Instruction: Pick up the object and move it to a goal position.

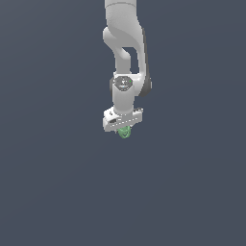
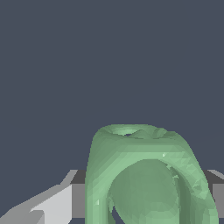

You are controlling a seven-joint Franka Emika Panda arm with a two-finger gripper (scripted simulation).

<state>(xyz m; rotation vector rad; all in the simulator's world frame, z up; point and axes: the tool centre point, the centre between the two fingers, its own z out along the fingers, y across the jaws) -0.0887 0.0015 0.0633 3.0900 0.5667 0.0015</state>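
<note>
In the exterior view the white, jointed robot arm [image 1: 126,48] hangs straight down against a plain dark slate-grey backdrop [image 1: 48,182], and its white gripper [image 1: 124,130] points downward with the small bright green, rounded, knobbly object [image 1: 125,132] sitting directly under the palm. In the wrist view that green lump [image 2: 148,175], with its darker hollows, fills the space between the grey fingers [image 2: 52,205], which are clenched on it.

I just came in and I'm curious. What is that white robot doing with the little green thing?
A white robot arm reaches straight down, and a small green lump sits right at its gripper. In the wrist view the lump fills the space between the jaws, so it looks held. No goal spot shows anywhere.
</note>
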